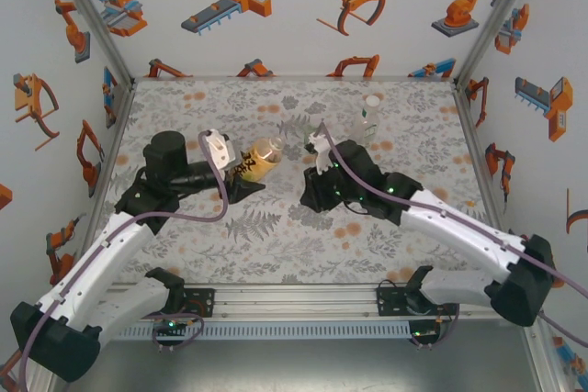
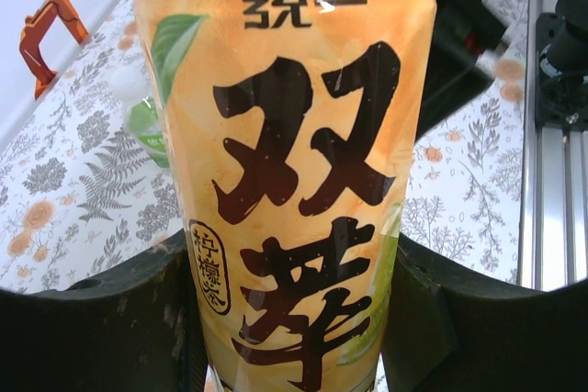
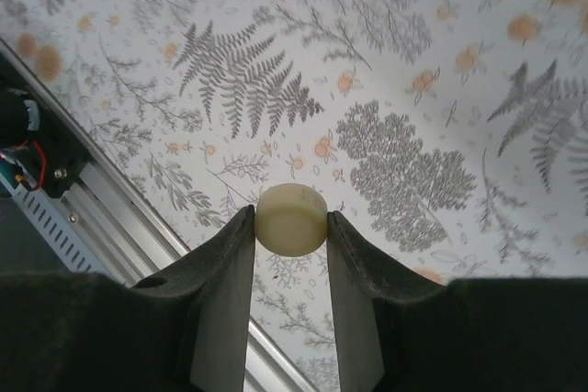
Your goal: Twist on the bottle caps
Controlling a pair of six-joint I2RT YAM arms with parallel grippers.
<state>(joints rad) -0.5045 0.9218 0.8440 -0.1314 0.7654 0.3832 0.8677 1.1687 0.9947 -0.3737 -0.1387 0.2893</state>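
Observation:
My left gripper [image 2: 294, 268] [image 1: 246, 172] is shut on the amber-yellow bottle [image 2: 294, 135] [image 1: 265, 157] across its labelled body. The bottle hangs tilted above the mat, with its neck toward the right arm. In the right wrist view my right gripper [image 3: 291, 219] is shut on a pale yellowish bottle cap [image 3: 291, 216], pinched by its sides between the fingertips, above the mat. In the top view the right gripper [image 1: 312, 195] sits just right of the amber bottle. A greenish translucent bottle [image 1: 371, 113] [image 2: 145, 126] with a whitish top stands upright at the back.
The fern-and-flower mat [image 1: 276, 227] [image 3: 395, 135] covers the table. An aluminium rail [image 1: 294, 298] [image 3: 101, 218] runs along the near edge. White walls with orange robot prints enclose the left, back and right sides.

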